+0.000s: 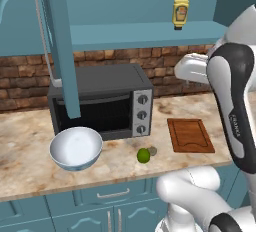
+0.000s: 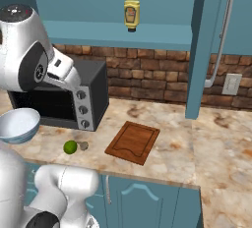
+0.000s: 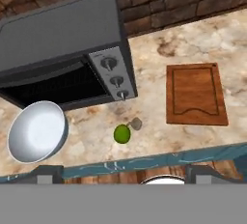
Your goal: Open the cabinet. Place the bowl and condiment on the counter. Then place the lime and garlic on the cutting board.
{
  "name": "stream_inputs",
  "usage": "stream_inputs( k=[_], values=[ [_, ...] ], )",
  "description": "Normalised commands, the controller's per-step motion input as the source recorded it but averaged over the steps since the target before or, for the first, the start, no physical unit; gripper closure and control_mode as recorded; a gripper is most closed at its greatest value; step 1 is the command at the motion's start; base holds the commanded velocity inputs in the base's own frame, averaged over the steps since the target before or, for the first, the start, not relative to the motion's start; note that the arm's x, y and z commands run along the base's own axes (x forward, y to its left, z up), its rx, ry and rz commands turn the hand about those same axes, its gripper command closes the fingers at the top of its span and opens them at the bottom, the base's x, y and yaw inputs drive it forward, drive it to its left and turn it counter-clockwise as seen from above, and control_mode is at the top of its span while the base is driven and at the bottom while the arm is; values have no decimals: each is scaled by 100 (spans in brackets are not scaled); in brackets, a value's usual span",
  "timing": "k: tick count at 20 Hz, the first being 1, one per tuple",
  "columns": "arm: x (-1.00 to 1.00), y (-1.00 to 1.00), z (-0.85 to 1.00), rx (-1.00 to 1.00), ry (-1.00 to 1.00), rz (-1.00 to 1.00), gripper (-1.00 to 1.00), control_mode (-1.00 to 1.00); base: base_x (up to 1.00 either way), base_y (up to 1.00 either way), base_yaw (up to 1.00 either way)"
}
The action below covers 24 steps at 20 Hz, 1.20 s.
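The cabinet stands open, its door (image 1: 57, 41) (image 2: 209, 45) swung out. A yellow condiment bottle (image 1: 180, 14) (image 2: 131, 14) stands on the cabinet shelf. The white bowl (image 1: 76, 147) (image 2: 17, 124) (image 3: 37, 131) rests on the counter in front of the toaster oven. A green lime (image 1: 143, 155) (image 2: 70, 147) (image 3: 122, 134) and a small grey garlic (image 1: 152, 150) (image 2: 83, 146) (image 3: 136, 123) lie side by side on the counter, left of the bare wooden cutting board (image 1: 190, 135) (image 2: 133, 141) (image 3: 196, 94). My gripper (image 3: 124, 172) hangs open high above the counter's front edge, holding nothing.
A black toaster oven (image 1: 100, 101) (image 2: 64, 99) (image 3: 62, 49) sits against the brick wall behind the bowl. The marble counter (image 1: 30, 171) (image 2: 216, 138) has free room right of the board. A wall outlet (image 2: 231, 84) is at the far right.
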Motion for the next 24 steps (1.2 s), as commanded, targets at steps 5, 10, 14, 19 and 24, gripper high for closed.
stream_inputs(
  k=[5,10,14,19,24],
  values=[
    [19,-67,54,-25,-30,0,-100,-100,0,0,0],
    [58,-40,19,-21,-35,0,-100,-100,0,0,0],
    [84,-4,16,-11,-22,0,-100,-100,0,0,0],
    [61,-8,74,3,6,-2,-100,-100,0,0,0],
    [82,-24,56,2,11,0,-100,-100,0,0,0]
  ],
)
